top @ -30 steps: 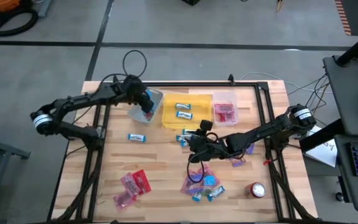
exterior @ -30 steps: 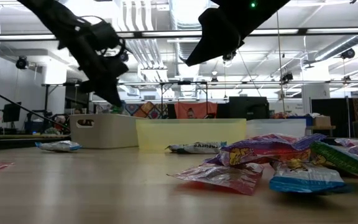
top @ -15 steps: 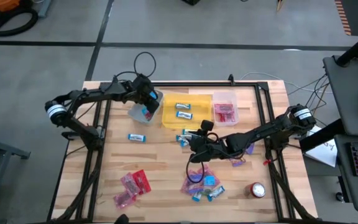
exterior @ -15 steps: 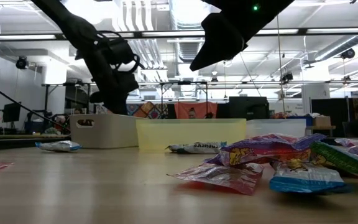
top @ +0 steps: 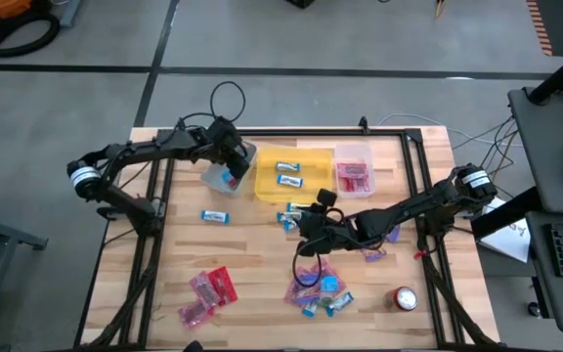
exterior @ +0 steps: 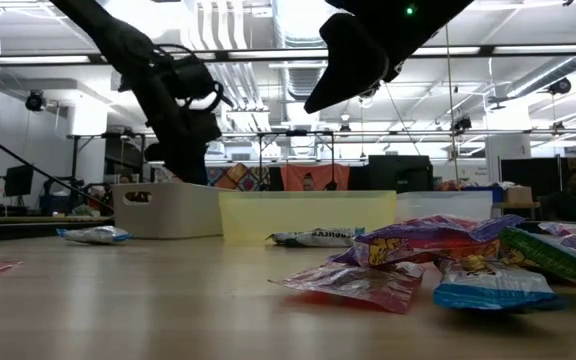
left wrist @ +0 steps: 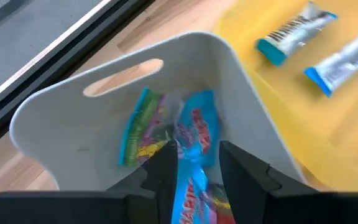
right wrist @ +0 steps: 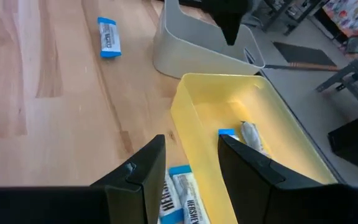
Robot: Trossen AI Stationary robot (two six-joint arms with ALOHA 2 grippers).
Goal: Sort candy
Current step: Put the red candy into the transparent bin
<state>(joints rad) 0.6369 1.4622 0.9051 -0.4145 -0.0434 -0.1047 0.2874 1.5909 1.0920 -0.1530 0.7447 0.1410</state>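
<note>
A wooden table (top: 252,244) holds three bins in a row along its far side: a white bin (top: 215,176) directly under the left gripper, a yellow bin (top: 268,181) just ahead of the right gripper, and a clear pink-tinted bin (top: 354,154) beside the yellow one. A round red and silver can (top: 403,298) stands near the table's front corner, well apart from both grippers.

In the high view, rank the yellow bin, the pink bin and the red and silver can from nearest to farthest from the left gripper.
The left gripper is over the white bin.
1. Yellow bin: right beside the white bin.
2. Pink bin: beyond the yellow bin, toward the right arm's side.
3. Red and silver can: opposite corner, near table edge.
</note>
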